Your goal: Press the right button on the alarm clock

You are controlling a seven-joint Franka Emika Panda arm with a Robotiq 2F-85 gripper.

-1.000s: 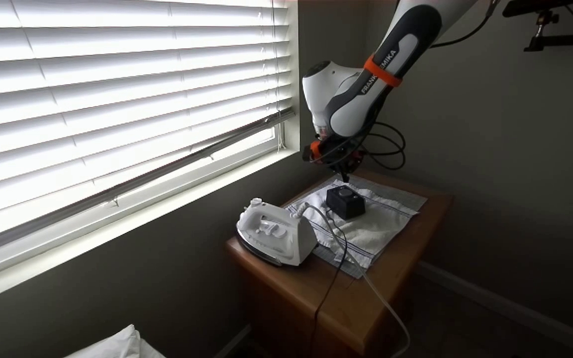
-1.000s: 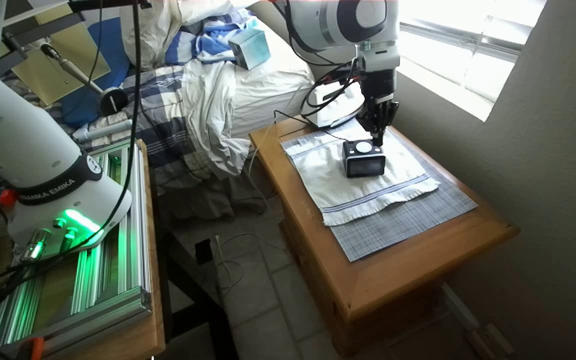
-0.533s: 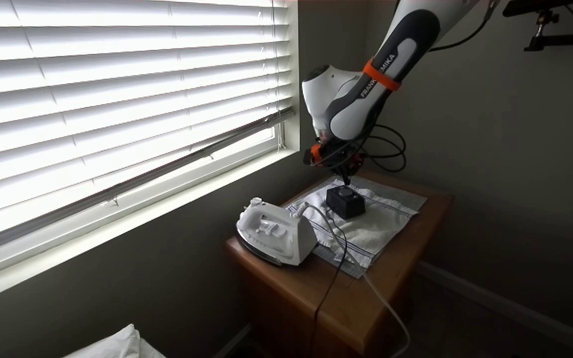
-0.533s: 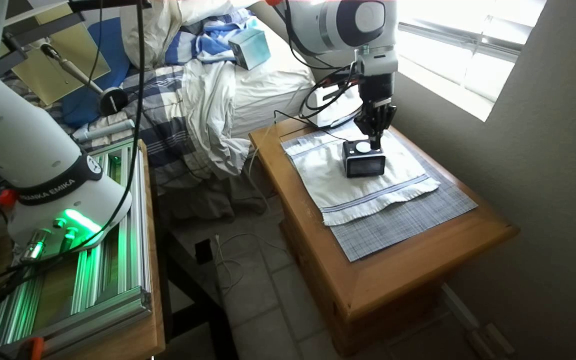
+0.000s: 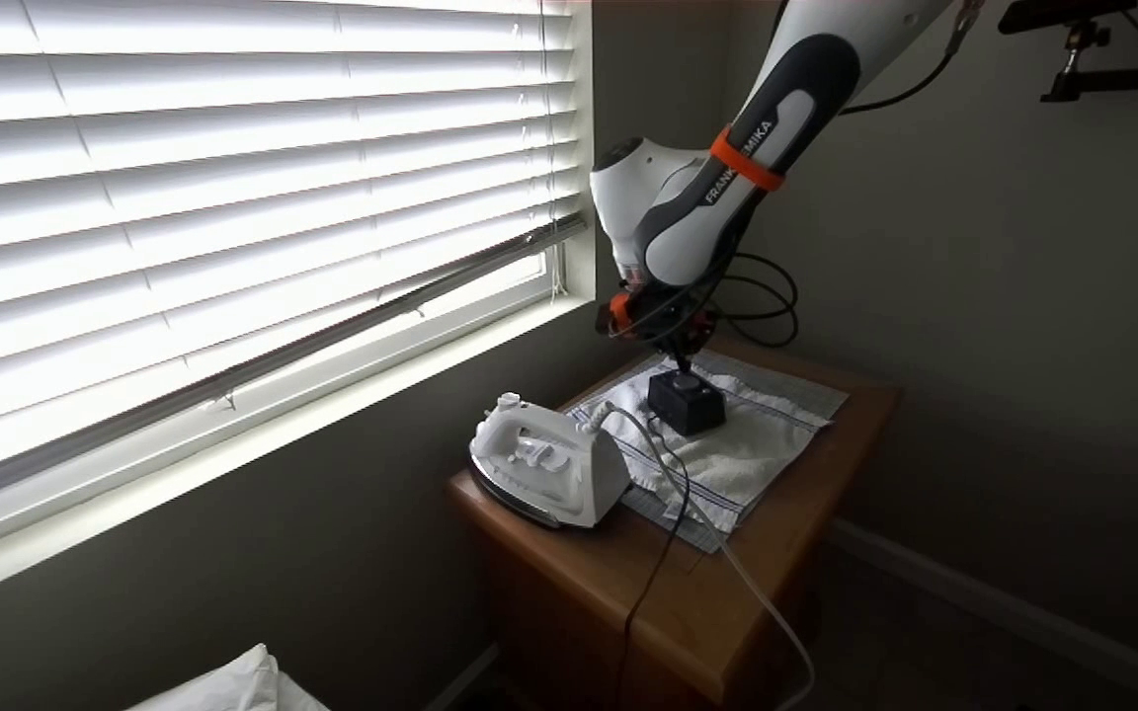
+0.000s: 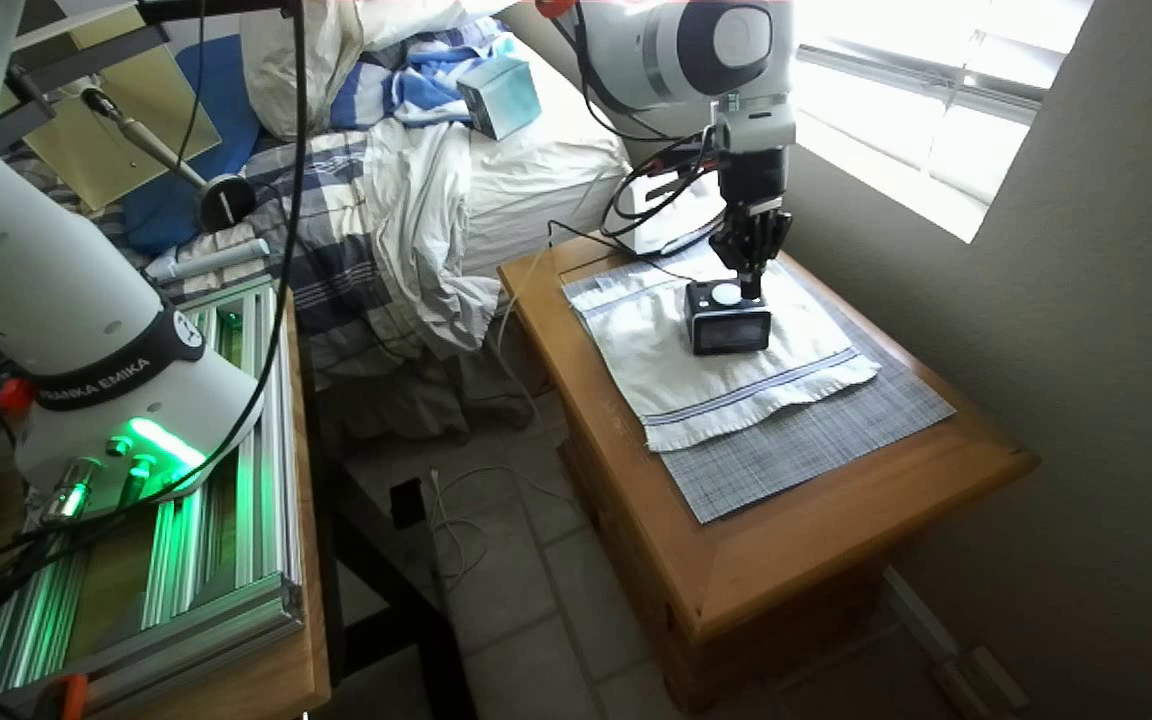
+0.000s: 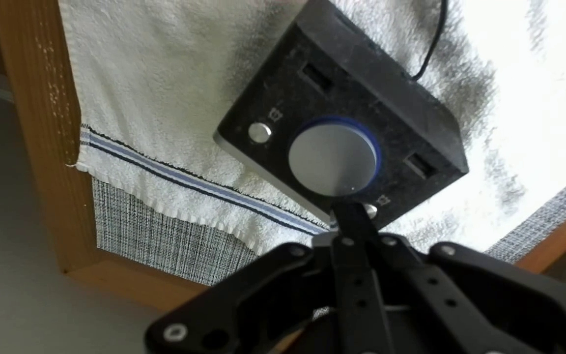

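1. Wrist view: the alarm clock (image 7: pixel 344 110) sits on the towel (image 7: pixel 180 118), which in an exterior view lies over the mat (image 6: pixel 786 450) on the nightstand (image 6: pixel 851 515); the fingers (image 7: pixel 353 231) are pressed together with nothing between them, a single narrow tip at the clock's front right corner;
2. The right button (image 7: pixel 371 211) shows only in part beside that tip; whether the two touch, I cannot tell;
3. To press well, line the tip up with the button's middle, off the front edge and clear of the big knob (image 7: pixel 333 162) just beside it; then push straight down;
4. The clock looks light and the towel soft, so a slanted push would likely slide or tip it; keep the press short and gentle;
5. Small marks, seemingly alarm symbols, stand by the right button and the left button (image 7: pixel 259 132); no maker's name is readable on the clock, nor digits on its dark screen (image 6: pixel 731 334);
6. "FRANKA EMIKA" reads on the robot's base (image 6: pixel 136 400); the arm (image 5: pixel 776 109) carries the same words, partly hidden by an orange strap (image 5: pixel 747 163).
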